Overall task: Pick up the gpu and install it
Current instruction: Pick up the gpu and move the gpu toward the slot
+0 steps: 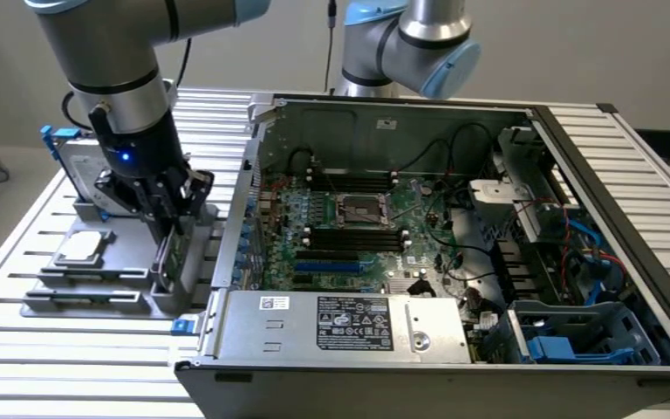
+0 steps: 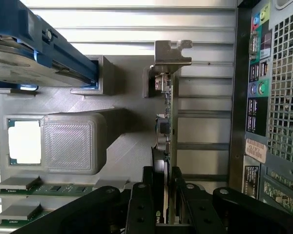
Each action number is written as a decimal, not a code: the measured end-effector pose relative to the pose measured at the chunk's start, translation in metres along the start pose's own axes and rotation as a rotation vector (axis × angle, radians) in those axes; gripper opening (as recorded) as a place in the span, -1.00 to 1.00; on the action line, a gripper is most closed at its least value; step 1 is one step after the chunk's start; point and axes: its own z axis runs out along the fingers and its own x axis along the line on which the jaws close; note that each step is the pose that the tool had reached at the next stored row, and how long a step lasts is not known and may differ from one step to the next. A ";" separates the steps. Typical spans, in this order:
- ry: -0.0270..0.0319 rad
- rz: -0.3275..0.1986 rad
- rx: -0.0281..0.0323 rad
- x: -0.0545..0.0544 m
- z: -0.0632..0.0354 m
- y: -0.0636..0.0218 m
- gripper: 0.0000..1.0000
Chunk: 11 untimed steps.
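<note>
This is a robotics lab set up for computer assembly: a slatted aluminium worktop (image 1: pixel 649 148) carries an open computer case (image 1: pixel 428 118) and a grey printed parts fixture (image 1: pixel 126 262). A robot arm (image 1: pixel 114 61) and a second arm (image 1: pixel 411 39) stand over it, the first arm's pincer (image 1: pixel 172 231) clasping the gpu (image 2: pixel 168 97).

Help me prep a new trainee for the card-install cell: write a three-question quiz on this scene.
1. True or false: the gpu is already seated on the motherboard.
2. Which part is the gripper at? A) the hard drive B) the gpu C) the processor chip
3. Fill the blank: the grey holder sits on the exterior view's ____ of the computer case.

Key
1. False: it stands on edge in the grey holder, outside the computer case.
2. B
3. left
</note>
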 end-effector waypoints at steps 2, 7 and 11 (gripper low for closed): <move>0.0001 0.000 -0.0041 0.000 -0.0051 0.0001 -0.47; 0.0000 0.000 -0.0095 0.000 -0.0222 0.0004 -0.47; -0.0001 0.000 -0.0111 0.001 -0.0395 0.0007 -0.47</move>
